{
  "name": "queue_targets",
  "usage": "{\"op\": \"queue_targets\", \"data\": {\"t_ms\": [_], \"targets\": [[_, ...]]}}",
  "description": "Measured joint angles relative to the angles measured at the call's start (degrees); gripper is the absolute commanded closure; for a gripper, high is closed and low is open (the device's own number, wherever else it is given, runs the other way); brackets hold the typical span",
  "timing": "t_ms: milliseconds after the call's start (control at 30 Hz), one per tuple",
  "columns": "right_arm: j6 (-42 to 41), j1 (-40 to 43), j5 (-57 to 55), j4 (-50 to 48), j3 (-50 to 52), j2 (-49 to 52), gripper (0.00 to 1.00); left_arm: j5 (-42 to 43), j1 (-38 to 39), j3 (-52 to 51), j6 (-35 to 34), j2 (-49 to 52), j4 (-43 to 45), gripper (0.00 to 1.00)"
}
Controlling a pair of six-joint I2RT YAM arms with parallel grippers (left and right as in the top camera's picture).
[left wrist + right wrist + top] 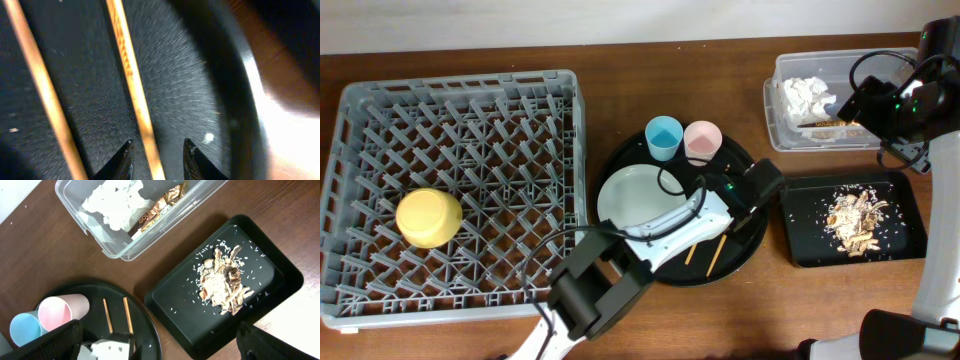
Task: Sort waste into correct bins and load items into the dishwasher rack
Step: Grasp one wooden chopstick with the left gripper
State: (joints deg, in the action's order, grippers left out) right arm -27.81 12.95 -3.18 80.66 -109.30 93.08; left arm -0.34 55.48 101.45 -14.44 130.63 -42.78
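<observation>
My left gripper (pixel 157 150) hangs low over the round black tray (pixel 200 75). Its tips stand on either side of one wooden chopstick (pixel 131 75), with a small gap on each side. The second chopstick (pixel 40 85) lies to its left. In the overhead view the left gripper (pixel 738 218) covers the chopsticks' (pixel 713 253) upper ends. A pale plate (pixel 630 195), a blue cup (pixel 663 137) and a pink cup (pixel 702 140) share that tray. A yellow bowl (pixel 428 217) sits in the grey dishwasher rack (pixel 360 110). My right gripper (pixel 157 345) is wide open and holds nothing, high above the bins.
The clear tub (pixel 780 100) at the back right holds white napkins (pixel 807 95) and a gold wrapper (pixel 830 126). In front of it, the shallow black tray (pixel 910 235) carries food scraps (pixel 855 220) and scattered rice grains. A cable loops over the plate.
</observation>
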Motion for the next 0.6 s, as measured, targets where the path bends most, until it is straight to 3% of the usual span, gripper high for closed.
{"op": "queue_targets", "data": {"t_ms": [133,200,267,600], "targets": [[0.04,0.0,0.0,0.02,0.0,0.0,0.01,-0.39,0.0,0.11,-0.17,0.57,-0.07,0.71],[0.04,0.0,0.0,0.02,0.0,0.0,0.01,-0.39,0.02,0.11,-0.17,0.57,-0.13,0.82],[0.0,0.0,0.0,0.02,0.0,0.0,0.01,-0.66,0.0,0.11,-0.37,0.57,-0.22,0.99],[0.02,0.0,0.0,0.02,0.0,0.0,0.01,-1.88,0.07,3.91,-1.03,1.09,-8.83,0.99]]}}
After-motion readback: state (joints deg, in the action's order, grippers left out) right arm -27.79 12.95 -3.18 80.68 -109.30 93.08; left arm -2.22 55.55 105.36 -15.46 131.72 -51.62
